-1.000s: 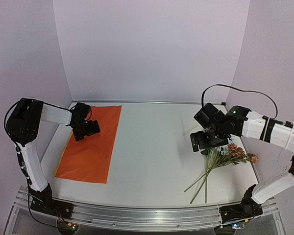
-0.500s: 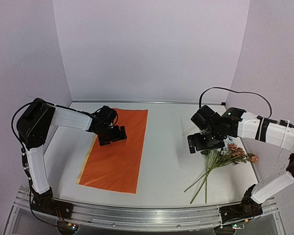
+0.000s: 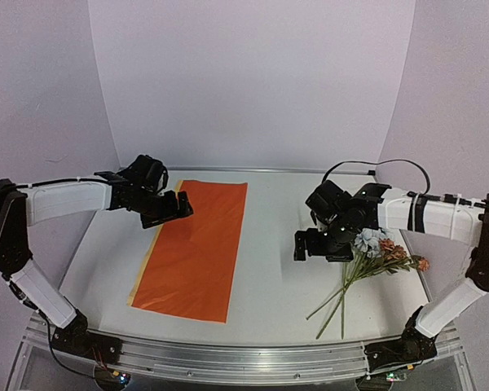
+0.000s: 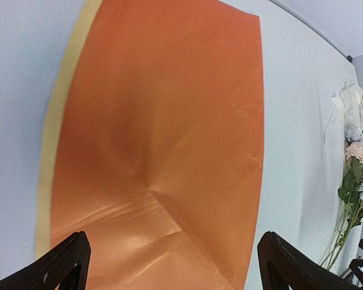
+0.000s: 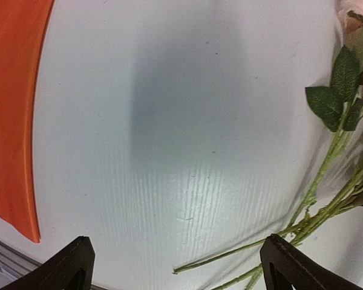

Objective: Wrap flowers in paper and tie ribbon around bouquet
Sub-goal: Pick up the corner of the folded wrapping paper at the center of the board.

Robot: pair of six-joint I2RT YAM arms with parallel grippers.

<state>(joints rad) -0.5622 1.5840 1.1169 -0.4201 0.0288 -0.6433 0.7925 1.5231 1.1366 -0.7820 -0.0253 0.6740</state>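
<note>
Lilac walls closed in a white surface [image 3: 269,277]. The paper [image 3: 197,244] lay flat on its left half, orange face up, far edge near the back edge. The flowers [image 3: 383,252] lay near the right edge, well apart from the sheet, with their stems trailing toward the near edge.

The left end effector [image 3: 169,210] hovered over the sheet's far left corner with fingers spread and nothing in them. The right end effector [image 3: 319,246] hung just left of the blooms, equally spread and empty.

The likeliest trouble, I judged, was the thin, glossy sheet sliding or buckling under a pinch at one corner. The loose stems could also part if the right fingers closed on only a few.

From above the sheet looked smooth, but the left wrist camera showed creases fanning from its middle and a yellow strip along its left edge. The right wrist camera showed the stems splayed, with bare surface between its fingers. The ribbon could not be made out for certain.
</note>
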